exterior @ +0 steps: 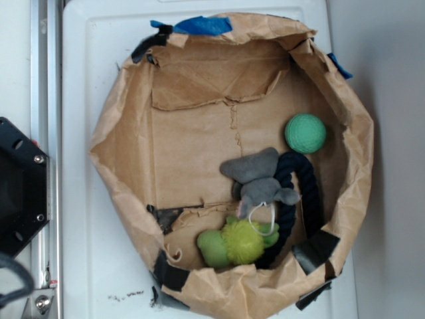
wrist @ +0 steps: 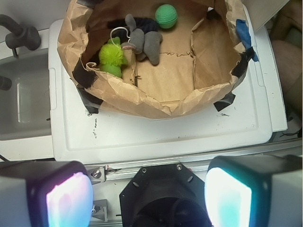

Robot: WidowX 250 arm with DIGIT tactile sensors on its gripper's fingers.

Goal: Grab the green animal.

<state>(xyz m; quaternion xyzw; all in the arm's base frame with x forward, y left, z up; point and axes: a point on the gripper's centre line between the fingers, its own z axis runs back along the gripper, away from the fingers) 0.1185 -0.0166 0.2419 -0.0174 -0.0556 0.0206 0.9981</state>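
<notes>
The green animal (exterior: 236,242) is a lime-green plush with a fuzzy yellow-green round part. It lies at the near side of a brown paper bag basin (exterior: 113,133), against a grey plush animal (exterior: 259,179). In the wrist view the green animal (wrist: 112,57) sits at the upper left, inside the bag (wrist: 156,106). My gripper (wrist: 149,198) is open and empty, its two fingers wide apart at the bottom of the wrist view. It is high above the robot base (wrist: 161,198), well away from the bag. The gripper does not show in the exterior view.
A teal-green ball (exterior: 305,133) and a black rope loop (exterior: 302,193) also lie in the bag. The bag stands on a white lid (wrist: 165,137), its crumpled walls taped with black and blue tape. A grey sink (wrist: 23,104) is at the left in the wrist view.
</notes>
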